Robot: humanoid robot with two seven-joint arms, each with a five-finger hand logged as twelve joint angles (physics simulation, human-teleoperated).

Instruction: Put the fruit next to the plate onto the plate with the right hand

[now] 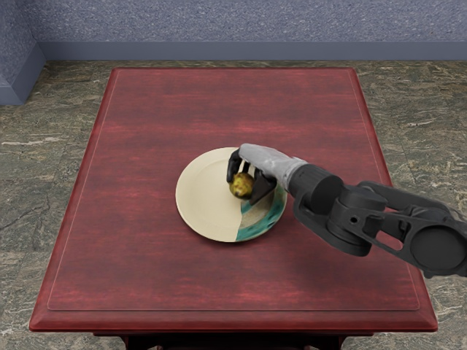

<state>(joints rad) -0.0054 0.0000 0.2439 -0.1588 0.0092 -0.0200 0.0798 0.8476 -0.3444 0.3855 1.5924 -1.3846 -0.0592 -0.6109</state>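
**Fruit held over the plate**

The right robot hand [257, 169] is above the plate [204, 198], its dark fingers [233, 166] curled down around the fruit [241, 185], so it is grasping the fruit. The fruit is small, round and yellow-brown, and it shows between the fingers, near the middle of the plate and slightly towards the plate's right side. Whether it touches the plate's surface or hangs just above it cannot be told from this view.

The plate is round and mostly cream, with a teal patch along its lower right rim, partly hidden behind the hand. It lies flat on the counter [146, 131], a dark red wooden top, at about the counter's centre.

The arm [379, 222] comes in from the picture's right edge, black at its joints with a grey section at the wrist, and reaches leftward across the counter's right half to the plate.

Around the counter is a mottled stone floor [44, 160], and a blue-grey wall [219, 22] runs along the top.
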